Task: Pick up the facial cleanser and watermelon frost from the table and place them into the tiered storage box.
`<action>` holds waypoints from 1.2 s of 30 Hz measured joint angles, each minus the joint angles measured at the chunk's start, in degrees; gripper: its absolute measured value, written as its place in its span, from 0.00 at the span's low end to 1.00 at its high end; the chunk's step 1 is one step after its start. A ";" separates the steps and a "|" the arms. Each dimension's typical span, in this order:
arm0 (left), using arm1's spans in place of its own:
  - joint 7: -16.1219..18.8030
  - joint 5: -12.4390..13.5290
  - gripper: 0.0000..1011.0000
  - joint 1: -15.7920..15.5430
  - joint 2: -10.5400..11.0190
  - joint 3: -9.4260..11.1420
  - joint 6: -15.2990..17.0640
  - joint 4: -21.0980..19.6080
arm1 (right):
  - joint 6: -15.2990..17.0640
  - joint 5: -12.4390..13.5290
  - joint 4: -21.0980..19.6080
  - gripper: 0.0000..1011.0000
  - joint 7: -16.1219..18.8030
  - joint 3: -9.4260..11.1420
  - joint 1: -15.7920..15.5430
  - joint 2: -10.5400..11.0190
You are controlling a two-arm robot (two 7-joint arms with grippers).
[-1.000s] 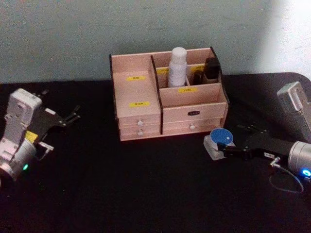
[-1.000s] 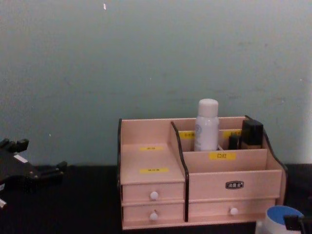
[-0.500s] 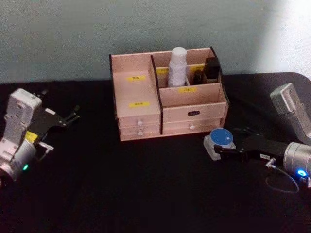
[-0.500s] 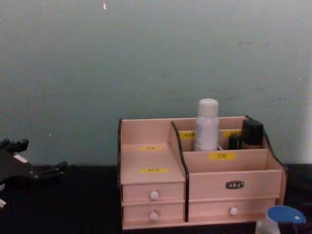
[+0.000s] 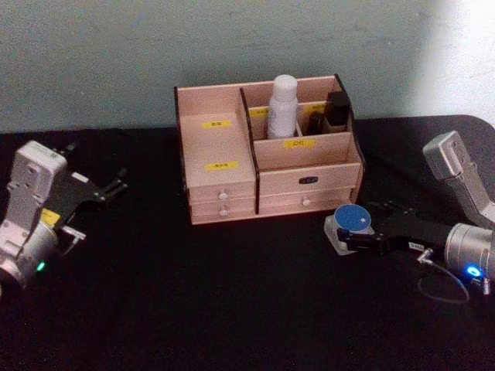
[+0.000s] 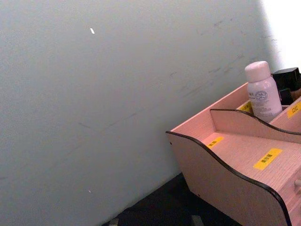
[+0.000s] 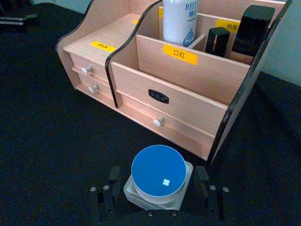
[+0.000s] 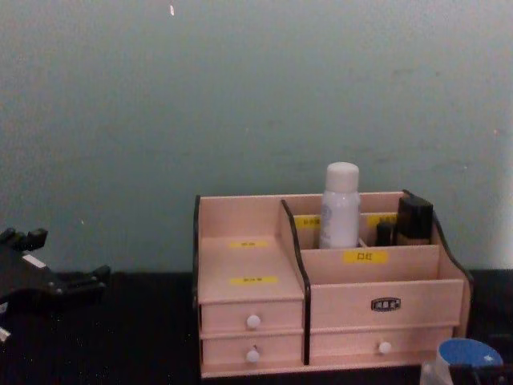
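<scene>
Jar with a blue lid [image 7: 158, 169] sits on the table [image 7: 51, 141] between the spread fingers [image 7: 114, 180] of my right gripper [image 7: 157, 181], tiered storage box [image 7: 197, 109] just ahead, so I should close evenly on its sides, then lift straight up; left gripper [image 5: 116, 182] idles, splayed, far aside.

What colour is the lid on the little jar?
The lid is blue; the right wrist view shows it best.
</scene>
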 joint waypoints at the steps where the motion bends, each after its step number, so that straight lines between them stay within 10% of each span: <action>1: 0.00 0.00 0.99 0.00 0.00 0.00 0.00 0.00 | -0.02 -0.11 0.16 0.99 0.00 -0.11 0.14 -0.05; 36: 0.00 0.00 0.99 0.00 0.00 0.00 0.00 0.00 | 0.04 -1.38 2.38 0.99 0.27 -1.43 1.89 -1.30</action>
